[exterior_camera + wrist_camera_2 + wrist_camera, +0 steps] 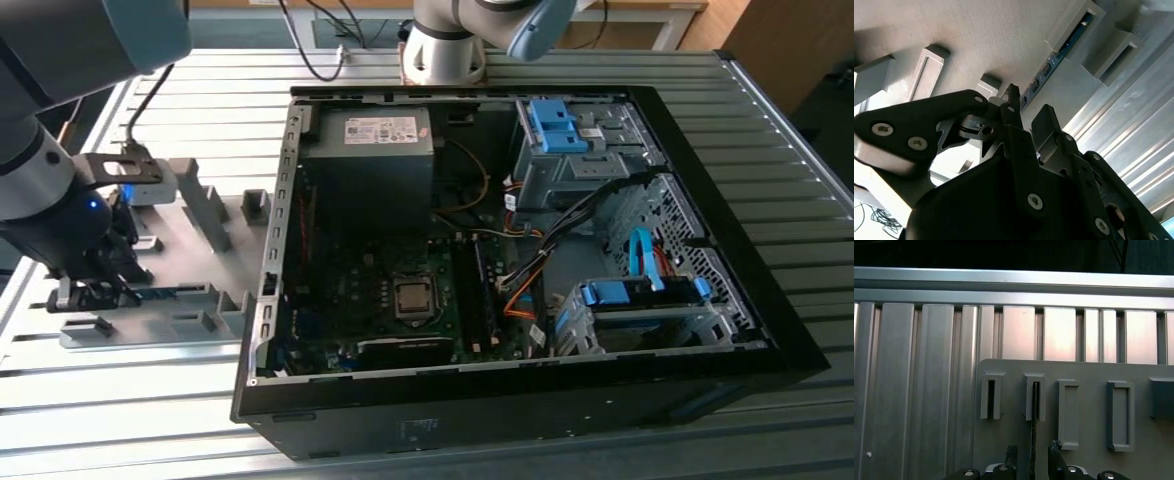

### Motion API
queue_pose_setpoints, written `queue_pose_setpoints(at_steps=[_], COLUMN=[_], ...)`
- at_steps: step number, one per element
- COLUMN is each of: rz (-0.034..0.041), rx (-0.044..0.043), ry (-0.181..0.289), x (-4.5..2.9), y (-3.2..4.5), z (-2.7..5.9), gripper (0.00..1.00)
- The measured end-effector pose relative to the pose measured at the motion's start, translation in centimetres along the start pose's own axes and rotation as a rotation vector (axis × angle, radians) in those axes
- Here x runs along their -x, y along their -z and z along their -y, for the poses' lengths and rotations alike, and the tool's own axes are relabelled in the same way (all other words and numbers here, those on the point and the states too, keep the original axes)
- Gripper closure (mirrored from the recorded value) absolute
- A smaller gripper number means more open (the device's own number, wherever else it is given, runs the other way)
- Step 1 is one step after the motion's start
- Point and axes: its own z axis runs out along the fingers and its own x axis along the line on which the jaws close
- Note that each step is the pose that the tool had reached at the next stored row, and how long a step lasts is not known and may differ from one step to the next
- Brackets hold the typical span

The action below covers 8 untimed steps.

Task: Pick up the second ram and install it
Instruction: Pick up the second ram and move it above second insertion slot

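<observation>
The second ram is a thin dark-green stick standing on edge in grey fixture blocks on a grey plate, at the exterior view's left, outside the computer case. My gripper hovers low over one end of it. In the first wrist view the ram runs from a slotted block down between my two black fingers, with a gap on each side. My gripper is open and straddles the stick. In the second wrist view the ram leads between the fingertips of my gripper.
The open black computer case lies to the exterior view's right of the plate, with the motherboard's CPU socket and long black memory slots inside. Tall grey fixture blocks stand beside my gripper. Ribbed aluminium table surrounds everything.
</observation>
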Motion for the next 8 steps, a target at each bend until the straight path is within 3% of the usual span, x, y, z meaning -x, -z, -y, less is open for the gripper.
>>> queue_pose_setpoints(at_steps=[7, 8], rz=[0.0014, 0.0019], rx=[0.0003, 0.0004], ry=[0.000, 0.000], x=[-0.01, -0.02], y=[-0.64, -0.70], z=[0.00, 0.00], gripper=[0.64, 0.71])
